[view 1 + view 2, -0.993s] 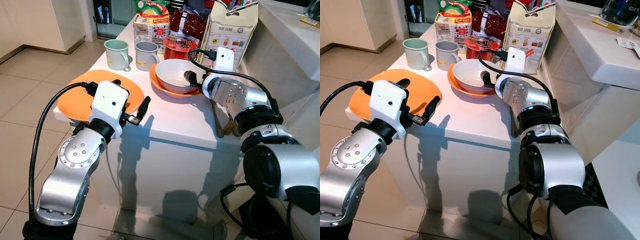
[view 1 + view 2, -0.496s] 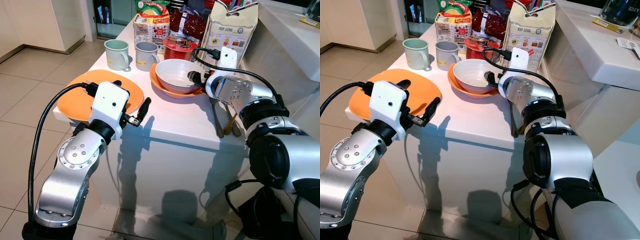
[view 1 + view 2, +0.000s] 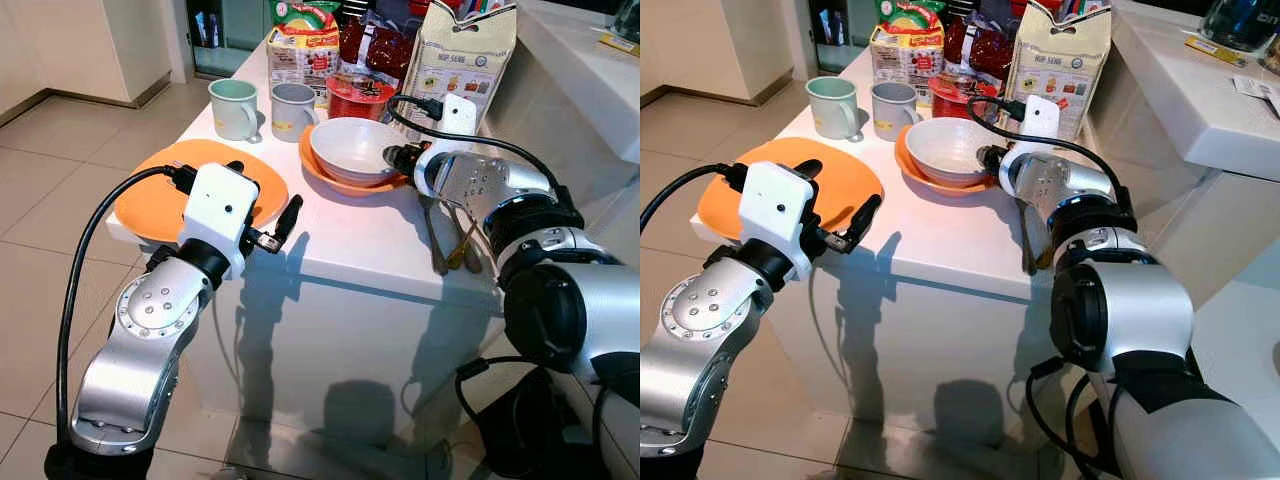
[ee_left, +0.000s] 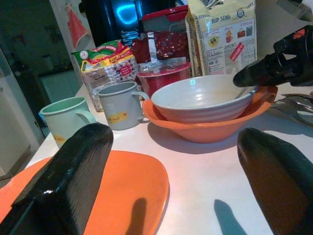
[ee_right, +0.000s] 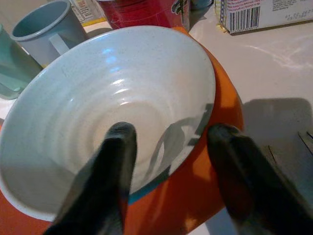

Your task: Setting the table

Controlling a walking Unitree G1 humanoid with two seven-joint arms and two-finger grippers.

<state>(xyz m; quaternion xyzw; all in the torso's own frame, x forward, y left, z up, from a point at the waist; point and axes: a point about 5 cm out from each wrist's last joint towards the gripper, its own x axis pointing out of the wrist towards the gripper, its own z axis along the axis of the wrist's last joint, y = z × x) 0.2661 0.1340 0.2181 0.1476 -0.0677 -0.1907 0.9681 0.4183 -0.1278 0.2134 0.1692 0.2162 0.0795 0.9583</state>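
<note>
The right gripper (image 5: 166, 161) has its jaws spread wide astride the near rim of the white bowl (image 3: 350, 148), one finger inside, one outside. That bowl sits nested in an orange bowl (image 3: 335, 180) on the table (image 3: 340, 235). The left gripper (image 3: 283, 222) hovers beside the orange plate (image 3: 150, 200), jaws wide, holding nothing

Head views bright, sharp | hard arm shadows down counter (image 3: 330, 300) front | left wrist view dim, bluish | near fingers (image 4: 73, 171) blurred
</note>
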